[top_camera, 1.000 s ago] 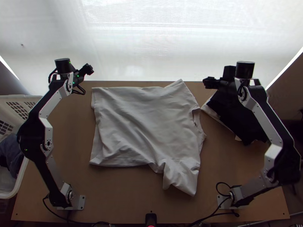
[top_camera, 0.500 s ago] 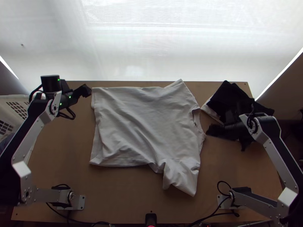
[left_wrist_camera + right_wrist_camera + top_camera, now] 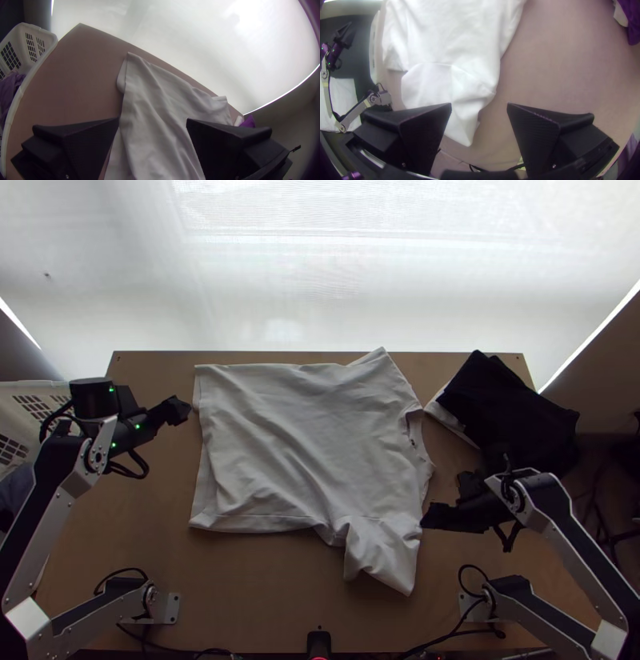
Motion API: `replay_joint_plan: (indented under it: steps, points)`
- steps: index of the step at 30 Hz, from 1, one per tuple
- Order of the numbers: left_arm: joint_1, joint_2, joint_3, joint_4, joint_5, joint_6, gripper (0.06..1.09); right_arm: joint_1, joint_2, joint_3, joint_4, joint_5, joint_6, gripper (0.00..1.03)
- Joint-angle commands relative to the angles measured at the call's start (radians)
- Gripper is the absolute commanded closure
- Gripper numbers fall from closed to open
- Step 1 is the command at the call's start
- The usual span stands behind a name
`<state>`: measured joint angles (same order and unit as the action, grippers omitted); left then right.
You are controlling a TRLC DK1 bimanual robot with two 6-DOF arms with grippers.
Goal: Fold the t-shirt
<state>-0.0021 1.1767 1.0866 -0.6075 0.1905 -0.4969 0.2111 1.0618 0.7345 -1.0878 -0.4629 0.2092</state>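
Note:
In the top view my left gripper (image 3: pixel 186 410) is beside the upper left edge of the white t-shirt (image 3: pixel 308 444). My right gripper (image 3: pixel 426 519) is at the shirt's right edge, by the sleeve (image 3: pixel 384 552) that points toward the table's near edge. The shirt lies roughly flat with soft wrinkles, its neckline toward the right. In the left wrist view my left gripper (image 3: pixel 152 120) stands open above the shirt (image 3: pixel 160 110). The right wrist view has my right gripper (image 3: pixel 479 106) open, with the sleeve (image 3: pixel 463 116) below and partly behind one finger.
A dark folded garment (image 3: pixel 512 408) lies on the table's far right. At the left stands a white basket (image 3: pixel 50 55) holding cloth. Bare wooden table (image 3: pixel 264 588) shows in front of the shirt. A small black device (image 3: pixel 318 642) sits at the near edge.
Both grippers have come nearer the table's near edge, the right one much farther, from near the dark garment's far end to the sleeve. The shirt has not moved.

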Motion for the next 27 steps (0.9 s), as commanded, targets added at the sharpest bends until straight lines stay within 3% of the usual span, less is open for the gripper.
replay_joint_plan:
  steps: [1,2,5,18,20,26,27]
  points:
    - [-0.016,-0.086,-0.076,-0.029,-0.005,-0.012,0.10,0.083,-0.071,-0.103,0.057,-0.020,-0.034,0.24]
    - [-0.018,-0.089,-0.083,-0.028,-0.005,-0.014,0.10,0.083,-0.083,-0.096,0.060,-0.031,-0.054,0.23]
    - [-0.016,-0.089,-0.090,-0.025,-0.013,-0.026,0.10,0.126,-0.108,-0.099,0.051,-0.060,-0.056,0.04]
    - [-0.004,-0.083,-0.083,0.006,-0.019,-0.031,0.10,0.106,0.150,-0.058,0.071,-0.062,-0.057,0.06]
    - [-0.001,-0.086,-0.080,0.008,-0.019,-0.031,0.10,0.106,0.204,-0.046,0.072,-0.063,-0.088,0.10]
    - [0.025,-0.089,-0.080,0.008,-0.020,-0.022,0.10,0.105,0.271,-0.041,0.157,-0.062,-0.106,0.10]
    - [0.025,-0.089,-0.083,0.008,-0.020,-0.019,0.10,0.105,0.273,-0.046,0.174,-0.059,-0.105,0.17]
